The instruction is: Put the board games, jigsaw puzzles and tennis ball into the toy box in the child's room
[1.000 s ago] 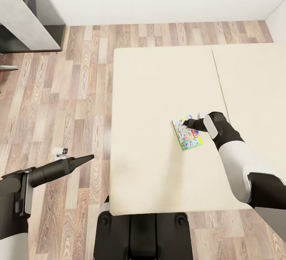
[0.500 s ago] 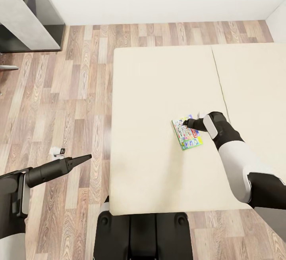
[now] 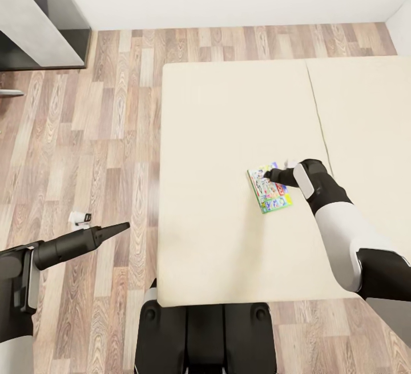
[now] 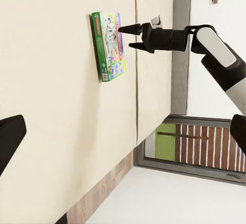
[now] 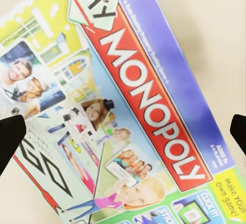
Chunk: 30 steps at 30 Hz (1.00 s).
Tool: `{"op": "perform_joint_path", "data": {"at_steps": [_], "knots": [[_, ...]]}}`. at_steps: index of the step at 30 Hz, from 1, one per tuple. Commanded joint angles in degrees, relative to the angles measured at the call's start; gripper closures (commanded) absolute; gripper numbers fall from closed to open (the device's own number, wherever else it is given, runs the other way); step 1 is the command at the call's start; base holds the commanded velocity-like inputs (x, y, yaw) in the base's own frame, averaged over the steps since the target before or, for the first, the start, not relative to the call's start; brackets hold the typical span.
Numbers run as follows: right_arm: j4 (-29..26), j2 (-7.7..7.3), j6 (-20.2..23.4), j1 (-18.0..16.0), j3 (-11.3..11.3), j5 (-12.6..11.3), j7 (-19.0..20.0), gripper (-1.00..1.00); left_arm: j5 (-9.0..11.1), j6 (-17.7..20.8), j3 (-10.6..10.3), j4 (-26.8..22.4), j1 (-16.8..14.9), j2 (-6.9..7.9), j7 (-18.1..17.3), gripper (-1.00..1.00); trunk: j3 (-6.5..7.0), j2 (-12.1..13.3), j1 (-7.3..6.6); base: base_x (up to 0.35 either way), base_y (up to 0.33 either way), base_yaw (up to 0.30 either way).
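The bed (image 3: 228, 134) carries a My Monopoly board game (image 3: 269, 189) flat on its left mattress pad, near the seam. The right gripper (image 3: 265, 176), fingers spread, hovers right over the box's top (the lid reads "MY MONOPOLY"). The left gripper (image 3: 123, 227), also open, hangs over wooden floor (image 3: 103, 123) beside the bed's edge.

Head camera looks steeply down over the bed (image 3: 228, 134); the right wrist camera hangs close above the board game (image 5: 123, 111), the left wrist camera eyes it (image 4: 108, 44) from afar.

Glossy printed card board game (image 3: 269, 189), matt cloth bed (image 3: 228, 134), wood-grain plank floor (image 3: 103, 134)
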Motion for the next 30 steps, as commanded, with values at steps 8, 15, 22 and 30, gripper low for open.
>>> {"op": "perform_joint_path", "data": {"at_steps": [8,15,22,30], "knots": [[-0.22,-0.22,0.21,-0.02,-0.04,-0.61,-0.39,-1.0,-0.45,0.57,0.04,-0.05,-0.03,0.07,-0.46,-1.0,-0.8,-0.09,0.03,0.0,0.0,0.0],[-1.21,-0.23,0.21,-0.02,0.01,-0.61,-0.38,-1.0,-0.43,0.57,0.03,-0.05,-0.03,0.07,-0.46,-1.0,-1.37,-0.09,0.03,0.0,0.0,0.0],[-1.32,0.15,0.21,-0.02,-0.03,-0.61,-0.36,-1.0,-0.43,0.54,0.03,-0.05,-0.03,0.07,-0.46,-1.0,-1.71,-0.09,0.03,0.0,0.0,0.0],[-1.33,0.25,0.22,-0.02,-0.02,-0.61,-0.36,-1.0,-0.43,0.53,0.11,-0.05,-0.03,0.07,-0.46,-1.0,-2.06,-0.09,0.03,0.0,0.0,0.0]]}}
